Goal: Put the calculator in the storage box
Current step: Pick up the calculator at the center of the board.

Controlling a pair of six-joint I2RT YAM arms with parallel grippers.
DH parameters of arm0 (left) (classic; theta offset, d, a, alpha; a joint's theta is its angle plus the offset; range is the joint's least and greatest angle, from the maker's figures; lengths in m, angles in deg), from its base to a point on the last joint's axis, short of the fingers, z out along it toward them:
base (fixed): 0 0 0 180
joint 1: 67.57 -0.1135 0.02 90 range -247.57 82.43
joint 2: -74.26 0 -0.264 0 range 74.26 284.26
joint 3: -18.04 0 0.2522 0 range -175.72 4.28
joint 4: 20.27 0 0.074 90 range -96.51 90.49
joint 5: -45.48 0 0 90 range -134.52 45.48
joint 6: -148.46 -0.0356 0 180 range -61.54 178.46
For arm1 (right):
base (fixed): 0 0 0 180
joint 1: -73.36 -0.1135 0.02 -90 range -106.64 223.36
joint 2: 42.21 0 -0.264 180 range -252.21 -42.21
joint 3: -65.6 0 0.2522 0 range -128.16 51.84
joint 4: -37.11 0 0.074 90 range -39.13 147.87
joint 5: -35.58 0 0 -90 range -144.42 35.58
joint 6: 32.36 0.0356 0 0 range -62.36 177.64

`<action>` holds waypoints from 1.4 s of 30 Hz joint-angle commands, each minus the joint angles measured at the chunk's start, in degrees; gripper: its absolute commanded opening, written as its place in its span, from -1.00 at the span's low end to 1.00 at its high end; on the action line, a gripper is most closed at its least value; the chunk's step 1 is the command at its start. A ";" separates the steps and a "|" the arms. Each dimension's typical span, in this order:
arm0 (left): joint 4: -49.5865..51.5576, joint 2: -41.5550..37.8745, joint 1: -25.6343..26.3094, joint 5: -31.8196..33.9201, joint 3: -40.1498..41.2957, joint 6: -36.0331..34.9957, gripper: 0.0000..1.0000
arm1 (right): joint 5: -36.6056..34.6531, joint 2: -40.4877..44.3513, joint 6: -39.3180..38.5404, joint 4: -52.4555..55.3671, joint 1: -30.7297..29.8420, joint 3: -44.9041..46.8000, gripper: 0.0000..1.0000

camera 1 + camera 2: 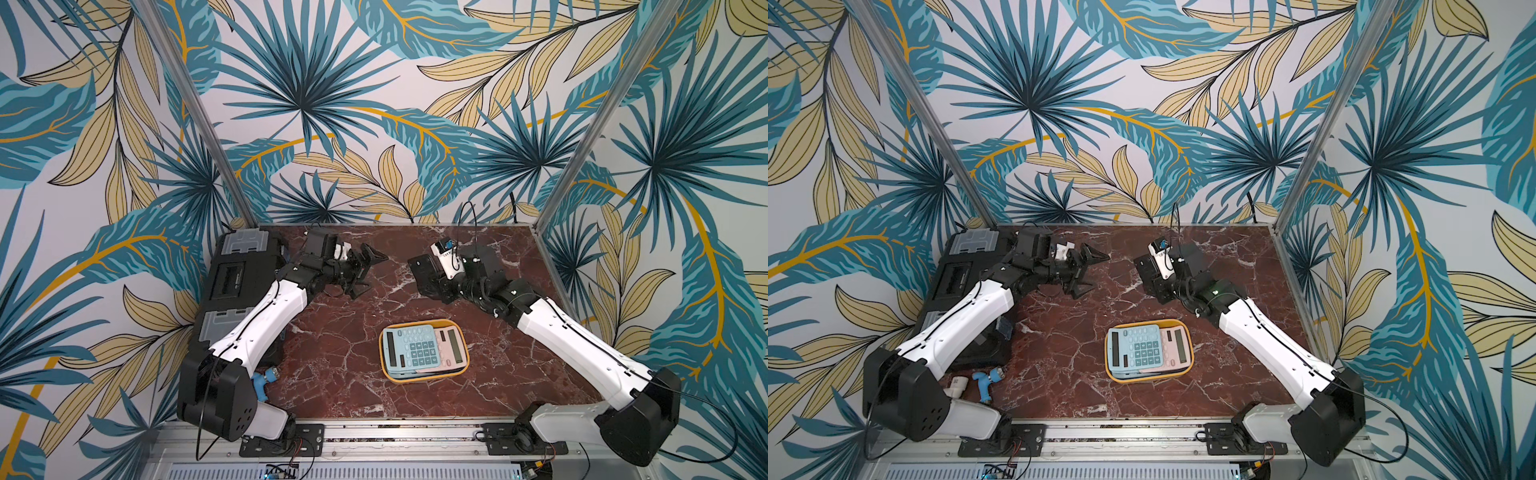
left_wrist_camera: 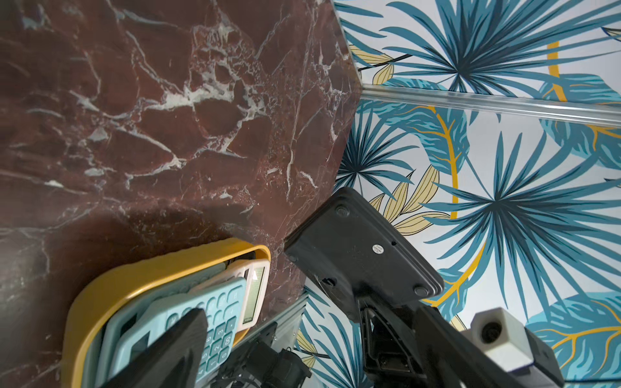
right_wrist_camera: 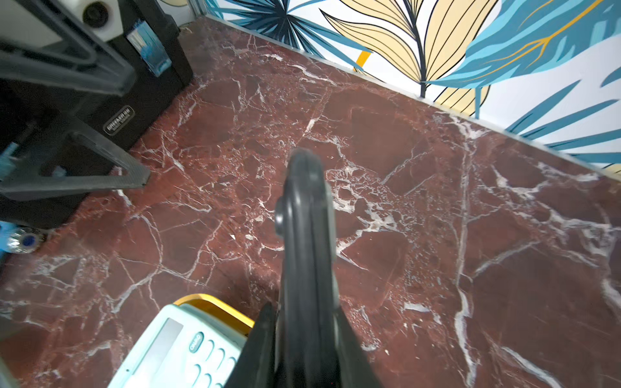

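- top views both show the right gripper (image 1: 433, 279) clamped on the black calculator (image 1: 420, 266), held on edge in the air at about 1 o'clock from the storage box (image 2: 111, 285).
- left gripper (image 1: 365, 272) is spread wide with nothing in it, just left of the held calculator.
- calculator is probably light, stiff plastic with a smooth shell, so i'd guess it can pivot in a narrow pinch. grab the side edges, not the keys or display.
- box already holds a blue calculator (image 1: 411, 347) lying over a pink calculator (image 1: 451, 345), so the black 1 likely lands stacked and tilted.
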 commanded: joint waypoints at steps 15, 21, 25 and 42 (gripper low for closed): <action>-7.43 5.85 2.56 -9.72 -5.17 15.83 1.00 | -30.26 -1.37 -16.51 -6.84 -18.16 3.77 -0.65; -10.51 7.33 3.23 -11.58 -3.90 17.50 1.00 | -35.85 -3.43 -20.19 -9.41 -22.02 4.59 -0.65; -10.46 7.66 3.22 -11.01 -2.95 17.01 0.92 | -37.71 -4.08 -21.31 -11.32 -22.91 5.53 -0.65; -6.42 11.34 3.97 -11.92 -5.90 12.94 -0.16 | -42.53 -5.03 -25.49 -18.88 -25.00 7.62 -0.65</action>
